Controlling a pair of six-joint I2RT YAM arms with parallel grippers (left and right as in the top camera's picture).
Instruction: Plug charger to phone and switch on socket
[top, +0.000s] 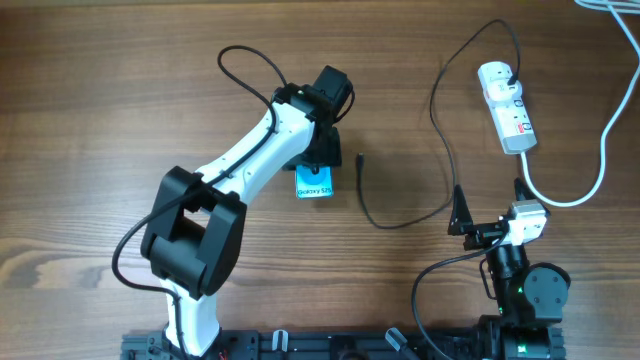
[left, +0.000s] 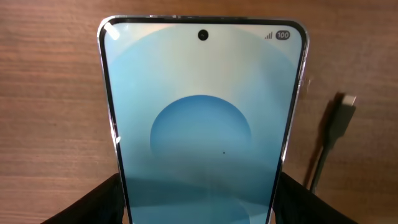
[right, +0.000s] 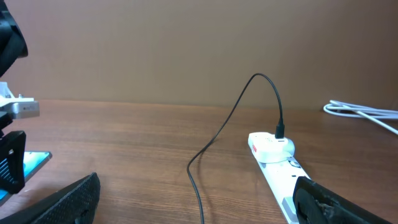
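Two tools show here, and they stand very differently. The left tool (left: 199, 180) is part open over the phone (left: 199, 112): its black fingers (left: 93, 202) hang beside both long edges near the phone's lower end, so the teal screen fills the left wrist view. From overhead the phone sits near the middle of the wooden tabletop (top: 100, 100), mostly hidden under the left arm's wrist, with only its teal, labelled end showing. Whether it rests on the wood or is raised off it I cannot tell.

The charger (left: 341, 118) lies with its plug tip just beside the phone, apart from it and not inserted. Its thin black cable loops across the tabletop towards the right side and rises to a white adapter (top: 495, 75) plugged into the far end of the socket (top: 508, 110).

The right tool (right: 196, 186) is spread wide, its fingers (right: 68, 202) at the two lower corners of the right wrist view, gripping and touching nothing. It is held well above the table near the right arm's base, pointing towards the cable's loop. The socket lies well apart from the phone at the right rear, and a thick white cord (top: 590, 180) curves away from its near end.
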